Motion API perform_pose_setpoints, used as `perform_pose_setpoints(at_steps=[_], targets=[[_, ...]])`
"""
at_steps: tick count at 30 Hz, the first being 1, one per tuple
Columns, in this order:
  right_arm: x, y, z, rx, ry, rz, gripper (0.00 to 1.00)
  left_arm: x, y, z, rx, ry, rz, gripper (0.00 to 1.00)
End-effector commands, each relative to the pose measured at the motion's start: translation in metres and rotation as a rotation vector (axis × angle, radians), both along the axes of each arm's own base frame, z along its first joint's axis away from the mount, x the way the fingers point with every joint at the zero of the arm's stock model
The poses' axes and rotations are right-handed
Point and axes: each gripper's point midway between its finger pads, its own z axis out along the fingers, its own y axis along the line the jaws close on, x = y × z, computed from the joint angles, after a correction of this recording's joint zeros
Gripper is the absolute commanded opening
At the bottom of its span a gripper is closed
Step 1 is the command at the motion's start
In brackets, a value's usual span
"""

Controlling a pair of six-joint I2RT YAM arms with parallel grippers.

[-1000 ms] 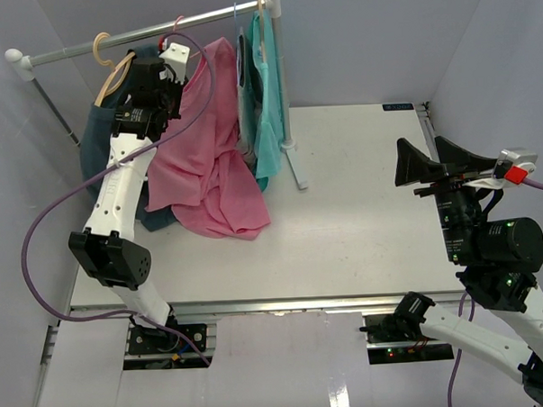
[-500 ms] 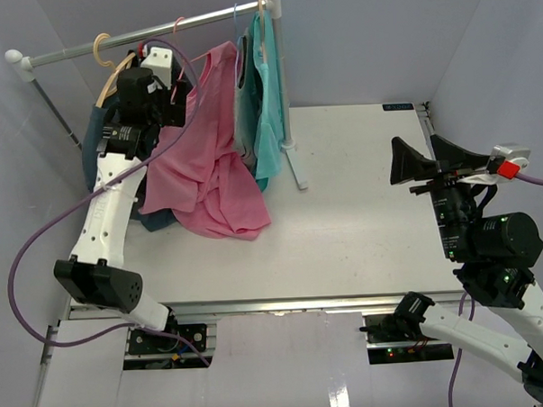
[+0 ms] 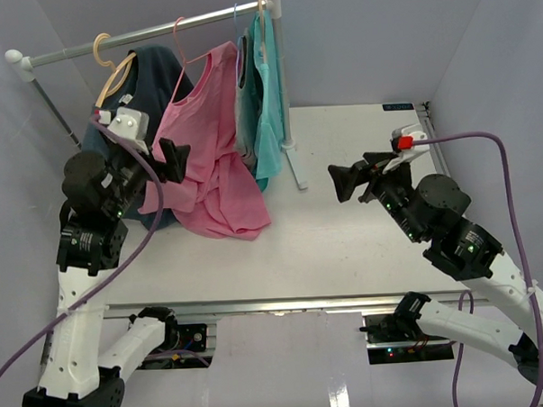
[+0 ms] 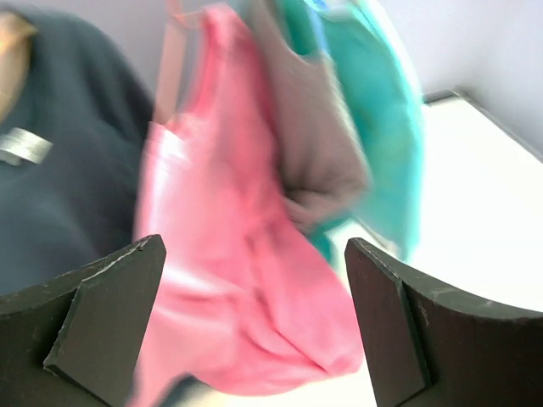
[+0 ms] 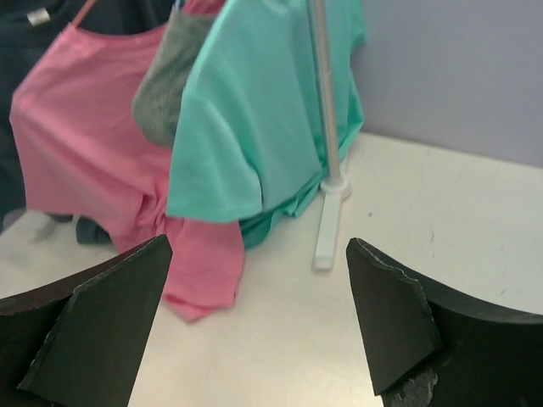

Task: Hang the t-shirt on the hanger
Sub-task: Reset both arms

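Observation:
The pink t-shirt (image 3: 206, 139) hangs from the thin pink hanger (image 3: 182, 47), whose hook is over the rail. The shirt's lower part hangs above the table. My left gripper (image 3: 157, 165) is just left of the shirt, apart from it and open. In the left wrist view the t-shirt (image 4: 229, 254) is blurred beyond the empty open gripper (image 4: 254, 248). My right gripper (image 3: 353, 175) hovers open over the middle of the table, pointing at the rack. In the right wrist view the t-shirt (image 5: 81, 144) is far ahead of that gripper (image 5: 259, 248).
The white rail (image 3: 93, 45) also carries a navy shirt (image 3: 149, 78) on a tan wooden hanger (image 3: 111, 71), a grey shirt (image 3: 247, 110) and a turquoise shirt (image 3: 268, 86). The rack's post (image 5: 326, 102) ends in a foot (image 3: 297, 171) on the table.
My left gripper has opened and drawn back from the hanger near the rail to the near left. The pink t-shirt now hangs free. My right arm has swung left toward the table's middle.

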Motion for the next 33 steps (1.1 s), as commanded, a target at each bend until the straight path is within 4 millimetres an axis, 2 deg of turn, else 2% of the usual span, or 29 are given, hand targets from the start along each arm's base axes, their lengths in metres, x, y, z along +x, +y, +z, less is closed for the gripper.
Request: perform_pose_setpoints(at_steps=[1, 4, 6, 9, 11, 12, 14, 15, 17, 18, 21, 27, 33], targets=[[-0.017, -0.005, -0.046, 0.022, 0.089, 0.042, 0.9, -0.021, -0.047, -0.051, -0.153, 0.09, -0.249, 0.98], [-0.017, -0.004, -0.076, -0.011, 0.139, 0.038, 0.9, -0.03, -0.062, -0.075, -0.221, 0.098, -0.301, 0.98], [-0.016, 0.0, -0.086, -0.019, 0.159, 0.041, 0.9, -0.029, -0.065, -0.101, -0.224, 0.137, -0.277, 0.98], [-0.018, 0.003, -0.097, -0.004, 0.161, 0.057, 0.9, -0.033, -0.067, -0.117, -0.244, 0.163, -0.258, 0.98], [-0.02, 0.002, -0.095, 0.016, 0.154, 0.062, 0.9, -0.038, -0.073, -0.138, -0.261, 0.182, -0.249, 0.98], [-0.02, 0.0, -0.095, 0.021, 0.154, 0.054, 0.9, -0.043, -0.08, -0.161, -0.264, 0.217, -0.269, 0.98], [-0.02, -0.002, -0.096, 0.019, 0.16, 0.047, 0.9, -0.05, -0.091, -0.173, -0.287, 0.213, -0.306, 0.98], [-0.021, -0.002, -0.097, 0.013, 0.167, 0.046, 0.9, -0.05, -0.095, -0.19, -0.291, 0.228, -0.302, 0.98], [-0.022, -0.002, -0.1, -0.007, 0.175, 0.053, 0.9, -0.051, -0.098, -0.207, -0.284, 0.23, -0.29, 0.98], [-0.022, 0.0, -0.101, -0.013, 0.181, 0.059, 0.9, -0.052, -0.099, -0.211, -0.289, 0.216, -0.298, 0.98], [-0.023, 0.003, -0.105, -0.018, 0.199, 0.074, 0.9, -0.059, -0.102, -0.202, -0.317, 0.177, -0.33, 0.98], [-0.02, 0.007, -0.116, -0.055, 0.247, 0.063, 0.9, -0.057, -0.104, -0.193, -0.338, 0.181, -0.327, 0.98], [-0.019, 0.004, -0.12, -0.065, 0.237, 0.055, 0.9, -0.07, -0.118, -0.186, -0.332, 0.193, -0.395, 0.98]])
